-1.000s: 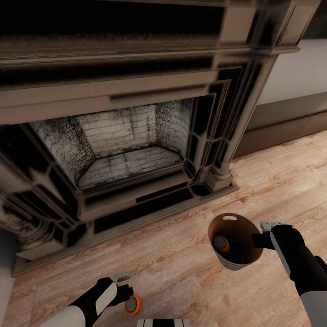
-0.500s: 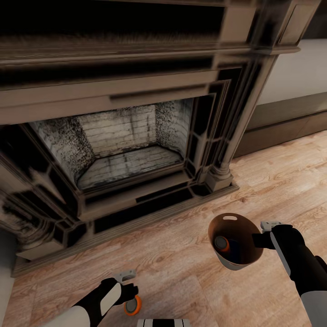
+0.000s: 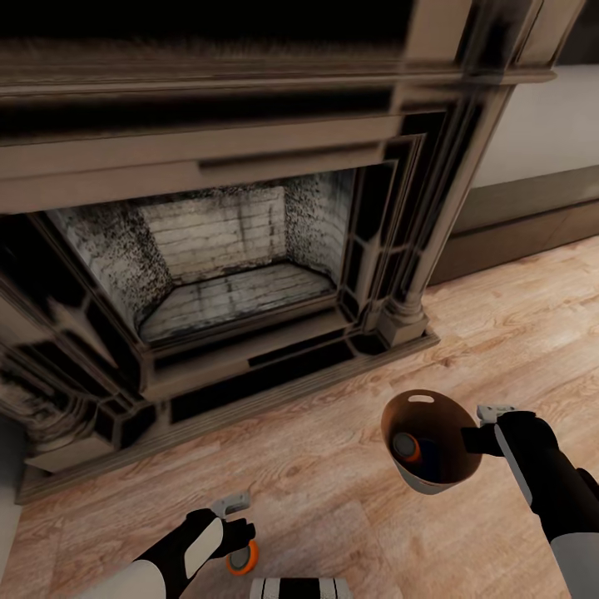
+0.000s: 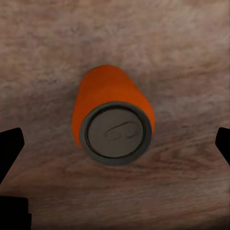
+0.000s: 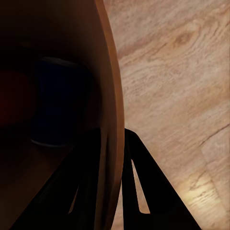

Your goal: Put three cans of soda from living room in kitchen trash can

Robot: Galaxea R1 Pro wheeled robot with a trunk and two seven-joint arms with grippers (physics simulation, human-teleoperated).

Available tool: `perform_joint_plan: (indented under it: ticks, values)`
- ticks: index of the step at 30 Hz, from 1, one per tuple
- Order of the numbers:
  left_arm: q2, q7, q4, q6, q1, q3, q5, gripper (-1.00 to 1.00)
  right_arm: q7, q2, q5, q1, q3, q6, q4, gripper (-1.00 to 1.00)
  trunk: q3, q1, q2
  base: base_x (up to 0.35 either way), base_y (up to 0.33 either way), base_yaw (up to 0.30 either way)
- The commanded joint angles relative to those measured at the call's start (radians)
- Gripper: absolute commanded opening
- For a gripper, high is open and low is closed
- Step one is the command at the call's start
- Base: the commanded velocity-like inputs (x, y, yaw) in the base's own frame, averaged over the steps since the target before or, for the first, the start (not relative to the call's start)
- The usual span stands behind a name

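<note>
An orange can of soda (image 4: pixel 112 124) with a grey top stands upright on the wood plank floor. My left gripper (image 4: pixel 115 148) hangs open right above it, one dark fingertip at each side and well clear of the can. In the head view that gripper (image 3: pixel 237 541) covers part of the can (image 3: pixel 244 561). My right gripper (image 3: pixel 478 437) is shut on the rim of the copper-brown trash can (image 3: pixel 433 482), held off the floor. Inside it lie a second orange can (image 3: pixel 406 447) and a dark blue can (image 5: pixel 57 100).
A dark carved fireplace (image 3: pixel 233 249) with a pale brick firebox stands close ahead, its hearth step (image 3: pixel 249 391) jutting onto the floor. A low dark baseboard (image 3: pixel 524 225) runs along the wall to the right. Open plank floor (image 3: pixel 333 491) lies between the two arms.
My left gripper has slid right and come over the orange can, now hiding part of it. The head view has shifted slightly. The right arm and trash can have held still.
</note>
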Motion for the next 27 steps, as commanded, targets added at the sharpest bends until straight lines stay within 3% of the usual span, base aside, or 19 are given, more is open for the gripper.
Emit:
perform_joint_plan:
  ticks: [1,5,15,27]
  values:
    - [0.000,0.000,0.000,0.000,0.000,0.000,0.000,1.00,0.005,0.000,-0.009,-0.001,0.000,0.000,0.000,-1.00,-0.003,0.004,-0.007,0.000,0.000,0.000]
    - [0.000,-0.013,0.000,-0.001,0.000,0.000,0.000,1.00,0.005,0.001,-0.009,-0.001,0.000,0.000,0.000,-1.00,-0.016,0.019,-0.035,0.000,0.000,0.000]
    - [-0.002,-0.027,0.000,-0.001,-0.001,0.001,0.000,1.00,0.005,0.000,-0.009,-0.001,0.001,0.000,0.000,-1.00,-0.016,0.019,-0.035,0.000,0.000,0.000]
    - [-0.001,-0.029,0.000,-0.001,-0.001,0.001,0.001,1.00,0.005,-0.001,-0.009,-0.001,0.001,0.000,0.000,-1.00,-0.050,0.061,-0.112,0.000,0.000,0.000]
